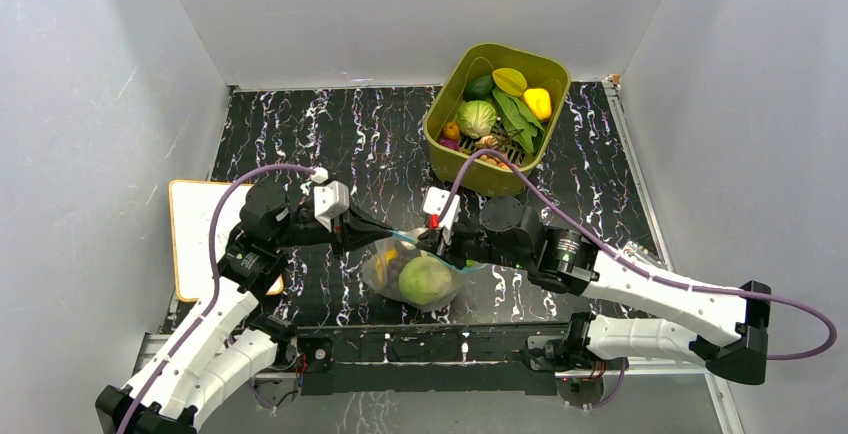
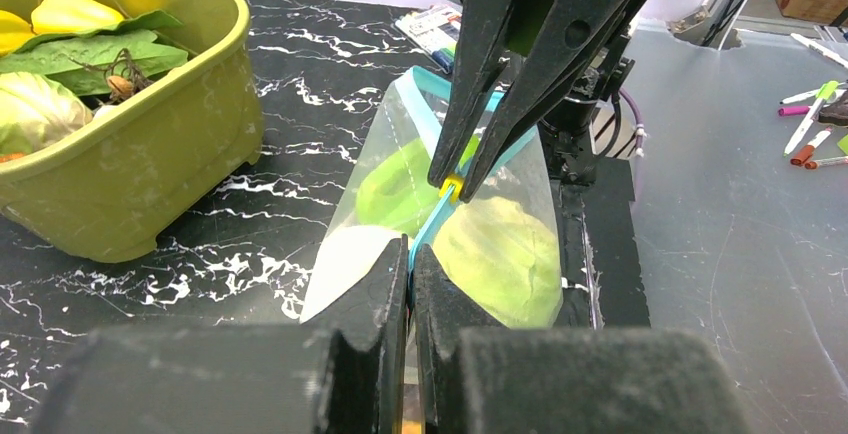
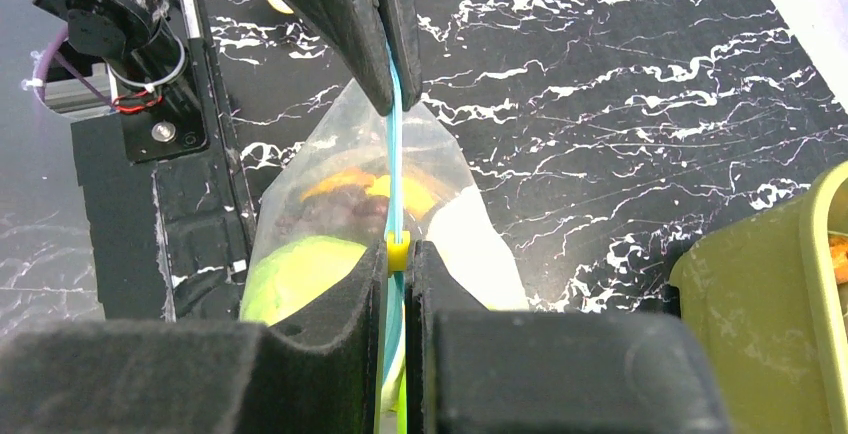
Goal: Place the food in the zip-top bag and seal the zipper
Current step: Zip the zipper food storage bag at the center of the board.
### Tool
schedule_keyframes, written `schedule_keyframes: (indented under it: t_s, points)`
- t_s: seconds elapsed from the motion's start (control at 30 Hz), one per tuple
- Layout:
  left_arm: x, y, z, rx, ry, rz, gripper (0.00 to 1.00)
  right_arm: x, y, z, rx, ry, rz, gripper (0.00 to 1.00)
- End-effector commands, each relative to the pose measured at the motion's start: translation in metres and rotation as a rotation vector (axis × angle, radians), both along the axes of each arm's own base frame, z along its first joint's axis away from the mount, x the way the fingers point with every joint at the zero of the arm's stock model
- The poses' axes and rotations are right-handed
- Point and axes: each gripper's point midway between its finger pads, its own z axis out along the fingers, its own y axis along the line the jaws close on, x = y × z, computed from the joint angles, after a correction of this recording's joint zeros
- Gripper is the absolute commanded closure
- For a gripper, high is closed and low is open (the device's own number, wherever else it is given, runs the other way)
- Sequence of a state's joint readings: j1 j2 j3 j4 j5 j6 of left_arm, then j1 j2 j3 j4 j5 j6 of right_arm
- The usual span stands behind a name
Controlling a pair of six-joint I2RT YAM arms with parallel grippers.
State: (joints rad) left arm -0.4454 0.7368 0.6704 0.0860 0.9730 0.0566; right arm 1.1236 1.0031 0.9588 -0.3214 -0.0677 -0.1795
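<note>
The zip-top bag (image 1: 413, 276) hangs between both grippers near the table's front edge, its blue zipper (image 3: 394, 154) stretched taut as the top edge. Inside it lies food: a green cabbage (image 2: 500, 254), orange pieces (image 3: 345, 182) and dark grapes (image 3: 325, 216). My left gripper (image 2: 410, 254) is shut on one end of the zipper strip. My right gripper (image 3: 398, 252) is shut on the strip at the small yellow slider (image 3: 398, 251). In the top view the left gripper (image 1: 388, 237) and the right gripper (image 1: 430, 241) face each other, a short way apart.
An olive-green tub (image 1: 452, 159) with more toy food, cabbage, green leaves and yellow pieces, stands at the back right. A white board (image 1: 192, 239) lies at the left table edge. Pens lie on the grey surface (image 2: 810, 124) beyond the table.
</note>
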Motion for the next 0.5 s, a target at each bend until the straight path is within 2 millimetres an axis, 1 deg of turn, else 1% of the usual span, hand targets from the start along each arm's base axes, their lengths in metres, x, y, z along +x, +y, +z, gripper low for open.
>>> schedule_keyframes:
  t_s: [0.0, 0.1, 0.13, 0.2, 0.23, 0.27, 0.3, 0.33, 0.47]
  points:
    - [0.012, 0.007, 0.024, -0.028, -0.094, 0.081, 1.0, 0.003, -0.02, 0.008, 0.003, -0.009, -0.061, 1.0]
    - [0.012, 0.007, 0.023, -0.038, -0.087, 0.084, 1.0, 0.004, -0.017, 0.025, 0.028, -0.037, -0.051, 1.0]
    - [0.008, 0.005, 0.024, -0.044, -0.091, 0.057, 1.0, 0.003, -0.015, 0.03, 0.037, -0.044, -0.04, 1.0]
    - [-0.006, 0.0, 0.018, -0.04, -0.069, -0.053, 1.0, 0.0, -0.008, 0.039, 0.063, -0.056, -0.005, 1.0]
    - [-0.015, -0.003, 0.014, -0.033, -0.045, -0.119, 0.96, -0.002, -0.005, 0.043, 0.075, -0.061, 0.016, 1.0]
    - [-0.022, -0.004, 0.009, -0.021, -0.016, -0.182, 0.86, -0.004, -0.002, 0.046, 0.086, -0.065, 0.036, 1.0]
    - [-0.024, -0.004, 0.003, -0.002, 0.004, -0.209, 0.74, -0.006, 0.002, 0.048, 0.096, -0.069, 0.053, 1.0]
    - [-0.024, -0.004, 0.001, 0.01, 0.007, -0.219, 0.67, -0.006, 0.005, 0.05, 0.105, -0.071, 0.065, 1.0]
    - [-0.027, -0.005, -0.004, 0.002, -0.013, -0.253, 0.57, -0.007, 0.017, 0.051, 0.11, -0.065, 0.097, 1.0]
